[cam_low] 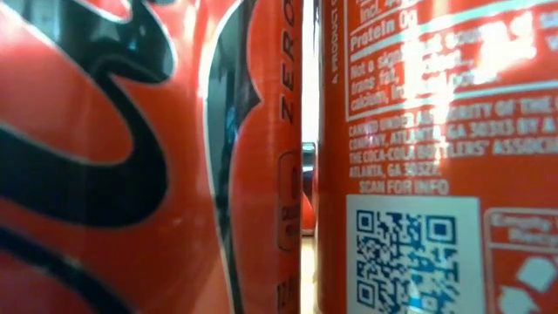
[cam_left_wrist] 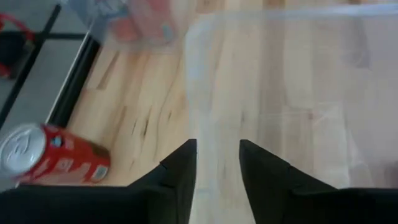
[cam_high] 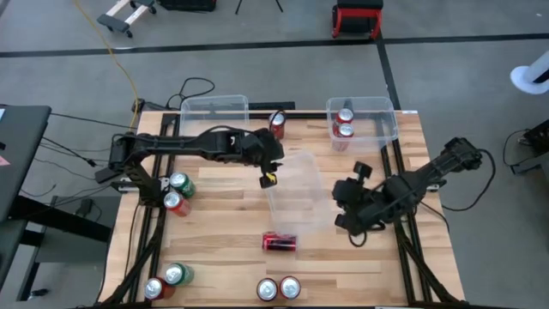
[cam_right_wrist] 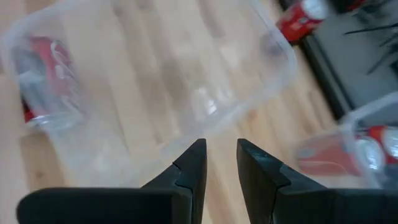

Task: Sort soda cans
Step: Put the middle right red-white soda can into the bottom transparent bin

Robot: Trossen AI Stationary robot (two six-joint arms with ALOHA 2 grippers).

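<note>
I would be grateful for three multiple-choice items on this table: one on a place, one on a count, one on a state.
1. Which clear bin holds two red cans?
A. right-hand bin
B. middle bin
C. left-hand bin

2. How many green cans show from above?
A. one
B. two
C. four

3. How does the red can beside the middle bin rest?
A. upright
B. on its side
C. upside down

Answers: 1 A, two silver tops show inside it; 2 B, both sit at the table's left; 3 B, its red side faces up.
</note>
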